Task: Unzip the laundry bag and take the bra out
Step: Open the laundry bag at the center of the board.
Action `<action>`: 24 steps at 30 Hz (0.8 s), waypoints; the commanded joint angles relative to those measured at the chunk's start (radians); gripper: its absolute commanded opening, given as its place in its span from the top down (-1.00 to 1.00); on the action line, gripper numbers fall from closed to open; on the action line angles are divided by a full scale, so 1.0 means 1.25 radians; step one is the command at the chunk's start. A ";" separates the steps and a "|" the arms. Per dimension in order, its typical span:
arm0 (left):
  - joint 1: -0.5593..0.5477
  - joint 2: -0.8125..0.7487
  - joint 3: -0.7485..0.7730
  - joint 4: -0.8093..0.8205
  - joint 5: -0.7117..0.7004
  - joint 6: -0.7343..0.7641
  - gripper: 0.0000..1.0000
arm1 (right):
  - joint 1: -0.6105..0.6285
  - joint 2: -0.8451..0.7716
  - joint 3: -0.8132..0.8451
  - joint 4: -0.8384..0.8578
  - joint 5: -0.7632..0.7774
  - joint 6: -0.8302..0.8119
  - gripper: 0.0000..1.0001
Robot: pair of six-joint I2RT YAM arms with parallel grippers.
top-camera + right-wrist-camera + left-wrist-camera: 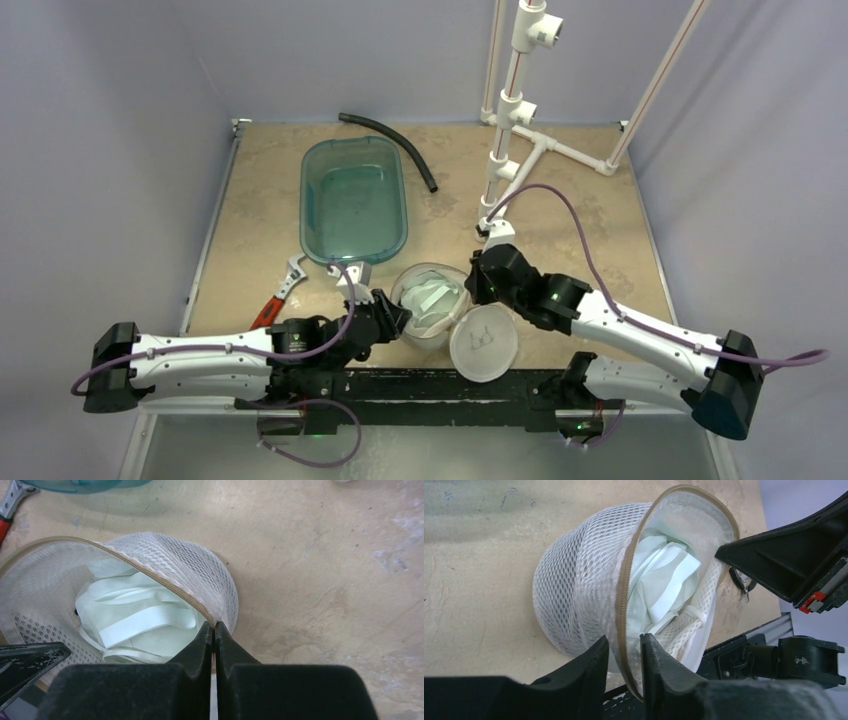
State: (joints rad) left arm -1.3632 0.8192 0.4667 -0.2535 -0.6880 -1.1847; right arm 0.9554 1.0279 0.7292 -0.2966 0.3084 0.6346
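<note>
Arms are stretched low from the near edge and are brought together at the laundry bag (415,325), which stands just beyond the black base rail (440,385), midway across the table (600,230). The left arm is laid almost flat along the near edge. The left gripper (623,639) is set astride the bag's tan zipper rim, jaws narrow, one finger outside the mesh and one inside. Whether the rim is pinched there cannot be told. The right arm is bent at the elbow and brought in from the right. The right gripper (214,626) is closed tight on the opposite side of the same rim.

The bag is unzipped, with its round lid (484,343) laid flat against its near-right side. The bra (135,620), pale green-white, is seen folded inside.

The tabletop is tan and mottled and is enclosed by plain lavender-grey panels (100,150). A teal tub (353,200) lies just behind the bag, and a red-handled wrench (283,283) lies near the left edge. A black hose (392,142) and a white pipe frame (520,110) are placed toward the far edge. Bare tabletop is seen right of the bag and beyond it.
</note>
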 commanded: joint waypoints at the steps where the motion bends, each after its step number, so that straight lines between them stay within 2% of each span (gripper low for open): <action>1: 0.004 0.027 -0.003 0.098 -0.007 0.025 0.56 | 0.000 -0.015 0.092 -0.100 0.101 -0.046 1.00; 6: 0.004 0.112 0.022 0.137 0.016 0.043 1.00 | 0.001 -0.018 0.145 -0.175 0.149 -0.063 1.00; 11: 0.004 0.150 0.023 0.162 0.039 0.031 1.00 | 0.000 -0.026 0.170 -0.202 0.157 -0.062 1.00; 12: 0.004 0.149 0.022 0.166 0.042 0.032 1.00 | 0.000 -0.027 0.174 -0.204 0.153 -0.062 0.85; 15: 0.004 0.144 0.027 0.159 0.043 0.036 1.00 | 0.001 -0.032 0.217 -0.202 0.156 -0.073 0.15; 16: 0.004 0.140 0.030 0.157 0.043 0.038 1.00 | 0.000 -0.038 0.233 -0.205 0.142 -0.074 0.05; 18: 0.004 0.137 0.033 0.157 0.042 0.041 1.00 | 0.000 -0.062 0.261 -0.198 0.103 -0.075 -0.03; 21: 0.004 0.137 0.035 0.168 0.042 0.040 1.00 | 0.002 -0.096 0.275 -0.141 -0.012 -0.110 -0.03; 24: 0.005 0.146 0.040 0.180 0.042 0.037 1.00 | 0.013 -0.065 0.283 -0.114 -0.111 -0.142 -0.01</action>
State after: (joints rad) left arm -1.3617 1.0058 0.4702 -0.0776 -0.6350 -1.1549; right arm 0.9554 0.9279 1.0382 -0.5041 0.3489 0.5266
